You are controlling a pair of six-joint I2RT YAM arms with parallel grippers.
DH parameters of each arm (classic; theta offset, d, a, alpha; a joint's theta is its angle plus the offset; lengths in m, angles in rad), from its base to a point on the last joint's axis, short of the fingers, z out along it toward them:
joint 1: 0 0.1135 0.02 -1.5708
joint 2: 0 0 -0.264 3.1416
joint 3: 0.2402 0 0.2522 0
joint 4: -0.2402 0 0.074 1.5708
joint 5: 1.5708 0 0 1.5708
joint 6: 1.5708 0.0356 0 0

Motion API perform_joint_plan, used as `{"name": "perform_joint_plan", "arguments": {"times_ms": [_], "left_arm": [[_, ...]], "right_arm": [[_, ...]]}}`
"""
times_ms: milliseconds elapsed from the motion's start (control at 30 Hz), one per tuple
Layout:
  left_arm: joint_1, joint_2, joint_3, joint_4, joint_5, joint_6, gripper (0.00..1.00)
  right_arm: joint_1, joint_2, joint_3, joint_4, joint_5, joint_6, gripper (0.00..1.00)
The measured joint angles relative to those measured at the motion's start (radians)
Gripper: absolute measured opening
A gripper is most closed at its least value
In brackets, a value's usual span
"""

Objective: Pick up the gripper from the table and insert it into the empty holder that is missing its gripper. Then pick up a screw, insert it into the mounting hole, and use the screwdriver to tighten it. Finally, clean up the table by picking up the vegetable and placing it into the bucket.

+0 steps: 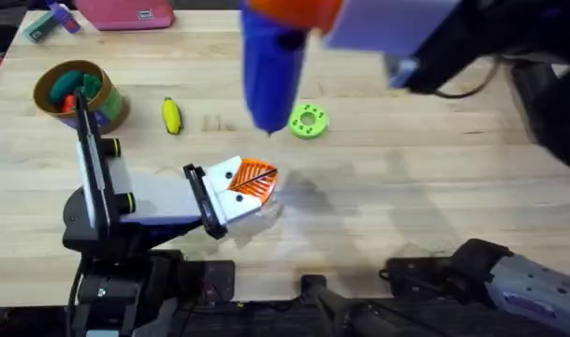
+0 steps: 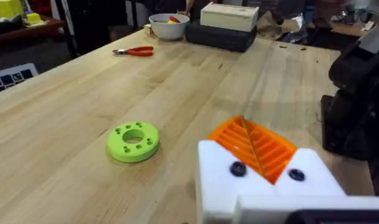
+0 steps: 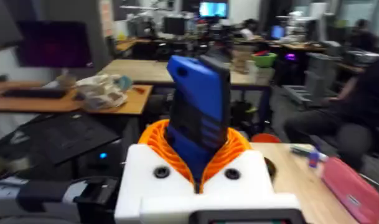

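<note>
The left gripper (image 1: 252,180) is lying low over the bench (image 1: 406,206) toward its near edge, its orange ribbed pads (image 2: 254,148) pressed together and grasping nothing. Just beyond it a green ring (image 1: 309,121) is resting flat on the wood. The right gripper (image 3: 198,163) is hanging high under the overhead camera, clenching the blue screwdriver (image 1: 270,70), whose tip is pointing down beside the ring. Farther left, the yellow vegetable (image 1: 171,116) is lying just beside the bucket (image 1: 79,94), apart from it, well in from the bench's left edge. Red-handled pliers (image 2: 134,51) and a white bowl (image 2: 168,26) are sitting at the far end.
</note>
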Motion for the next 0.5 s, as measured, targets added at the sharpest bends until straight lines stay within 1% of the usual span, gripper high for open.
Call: {"name": "perform_joint_plan", "arguments": {"times_ms": [133, 267, 367, 400, 500], "left_arm": [[0.000, 0.000, 0.000, 0.000, 0.000, 0.000, 0.017], [0.000, 0.000, 0.000, 0.000, 0.000, 0.000, 0.017], [0.000, 0.000, 0.000, 0.000, 0.000, 0.000, 0.017], [0.000, 0.000, 0.000, 0.000, 0.000, 0.000, 0.017], [0.000, 0.000, 0.000, 0.000, 0.000, 0.000, 0.017]], "right_arm": [[0.041, 0.074, 0.000, 0.092, -0.047, -0.006, 0.024], [0.057, 0.128, 0.000, 0.162, -0.103, -0.010, 0.024], [0.060, 0.141, -0.001, 0.194, -0.152, -0.013, 0.024], [0.061, 0.141, -0.002, 0.214, -0.202, -0.024, 0.024], [0.061, 0.141, -0.002, 0.210, -0.249, -0.044, 0.024]]}}
